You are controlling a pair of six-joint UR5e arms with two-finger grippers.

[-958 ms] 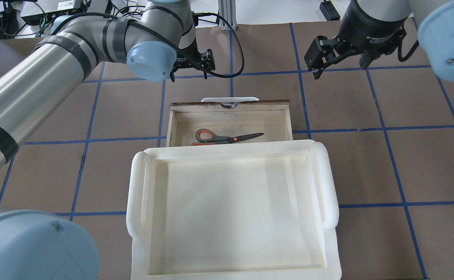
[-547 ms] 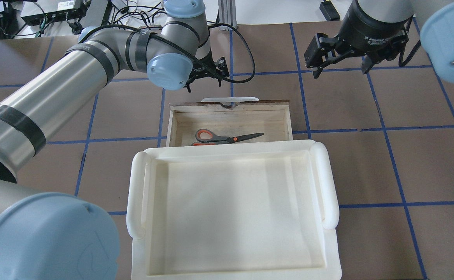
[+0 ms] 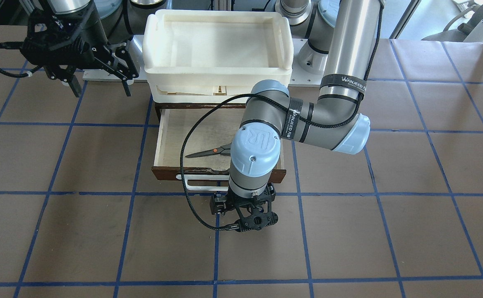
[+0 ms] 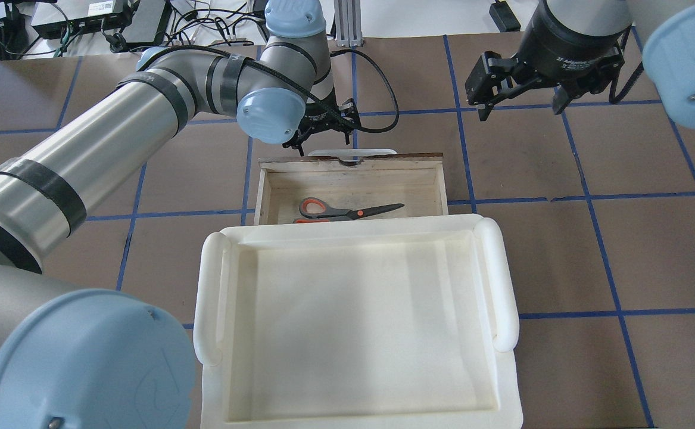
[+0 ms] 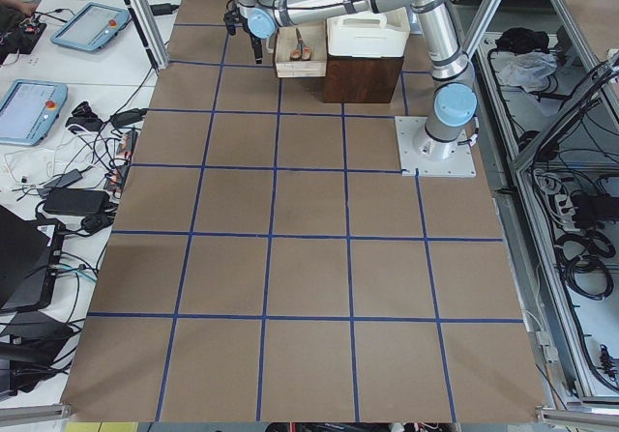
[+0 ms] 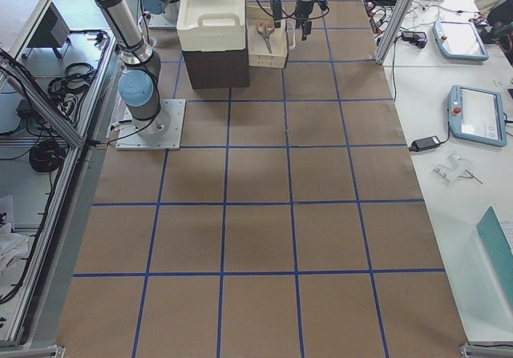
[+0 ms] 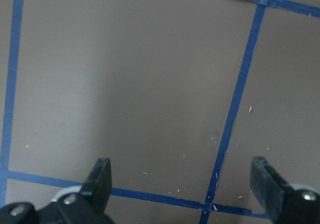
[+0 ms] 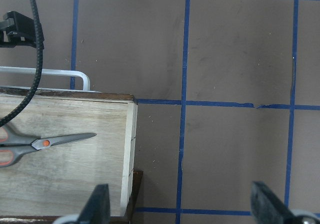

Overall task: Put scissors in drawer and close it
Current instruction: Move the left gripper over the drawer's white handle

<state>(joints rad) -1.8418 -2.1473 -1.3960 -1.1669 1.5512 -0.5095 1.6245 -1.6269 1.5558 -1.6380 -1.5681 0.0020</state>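
So the brown gridded table has the big white tray filling the lower middle of the overhead view. The drawer sticks out from under its top edge, pulled wide open. The right gripper hangs at the upper right, well apart from everything, jaws spread wide and holding nothing. The left gripper is just above the drawer front in the overhead shot, near the left end of the white bar handle, also gaping wide and empty, with only bare table under it. The scissors are lying flat inside the drawer, blades pointing right. I'd say the putting-in part is done and closing is what's left. The left gripper probably needs to drop against the front or handle and push it straight back under the tray.
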